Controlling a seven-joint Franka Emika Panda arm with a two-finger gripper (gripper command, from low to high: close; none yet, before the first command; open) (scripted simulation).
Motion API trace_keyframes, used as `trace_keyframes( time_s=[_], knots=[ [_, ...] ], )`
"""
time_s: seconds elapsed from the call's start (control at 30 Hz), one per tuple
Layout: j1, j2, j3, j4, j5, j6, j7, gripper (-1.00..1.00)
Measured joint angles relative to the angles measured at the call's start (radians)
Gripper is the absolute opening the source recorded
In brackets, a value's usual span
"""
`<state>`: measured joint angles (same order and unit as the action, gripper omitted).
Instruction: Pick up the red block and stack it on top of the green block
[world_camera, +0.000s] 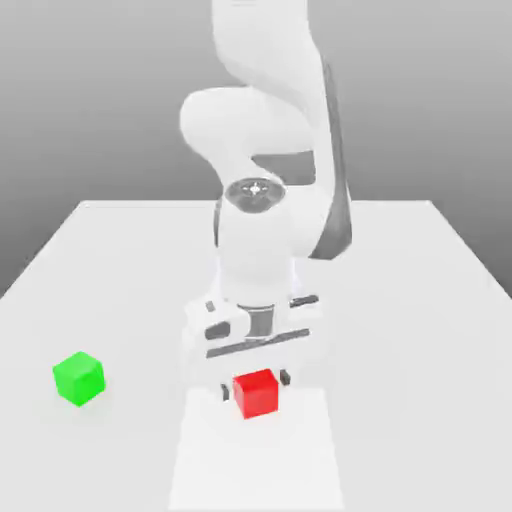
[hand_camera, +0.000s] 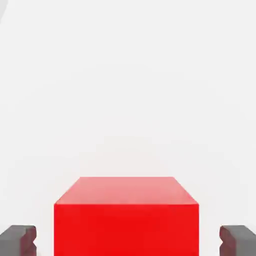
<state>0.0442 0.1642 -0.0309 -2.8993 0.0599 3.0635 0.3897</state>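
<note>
Exterior view: arm (world_camera: 262, 130) cut off by the top edge; table (world_camera: 400, 270) and pale patch (world_camera: 255, 465) cut off by the bottom edge; part of the table hidden behind the arm. Hand view: red block (hand_camera: 126, 229) and both fingertips (hand_camera: 17, 240) cut off by the picture's edge; block's underside hidden.

Red block (world_camera: 256, 394) btwn pincer (world_camera: 256, 389) tips, green block (world_camera: 79, 379) on tabletop (world_camera: 400, 350)

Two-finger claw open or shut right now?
Open: in the hand view, the claw has its fingers either side of the solid red block, a gap showing on each side.
</note>
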Motion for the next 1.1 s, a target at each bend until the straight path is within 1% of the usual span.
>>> trace_keyframes(
  time_s=[0.13, 0.4, 0.5, 0.73, 0.8, 0.83, 0.9, 0.97, 1.0, 1.1],
  knots=[
    [-0.005, 0.007, 0.005, 0.001, -0.001, 0.006, 0.001, -1.00],
    [-0.011, -0.250, -0.019, -0.033, -0.074, -0.217, 0.046, -1.00],
    [-0.087, -0.273, -0.105, 0.003, -0.097, -0.275, -0.045, -1.00],
    [-0.307, -0.272, -0.360, 0.120, -0.148, -0.387, -0.327, -1.00],
    [-0.338, -0.238, -0.400, 0.140, -0.126, -0.373, -0.392, -1.00],
    [-0.346, -0.209, -0.399, 0.145, -0.098, -0.350, -0.420, -1.00],
    [-0.358, -0.141, -0.385, 0.150, -0.023, -0.293, -0.479, -1.00],
    [-0.373, -0.068, -0.344, 0.154, 0.065, -0.232, -0.543, -1.00],
    [-0.384, -0.041, -0.326, 0.156, 0.098, -0.209, -0.568, 1.00],
    [-0.384, -0.041, -0.326, 0.156, 0.098, -0.209, -0.568, 1.00]
  ],
)
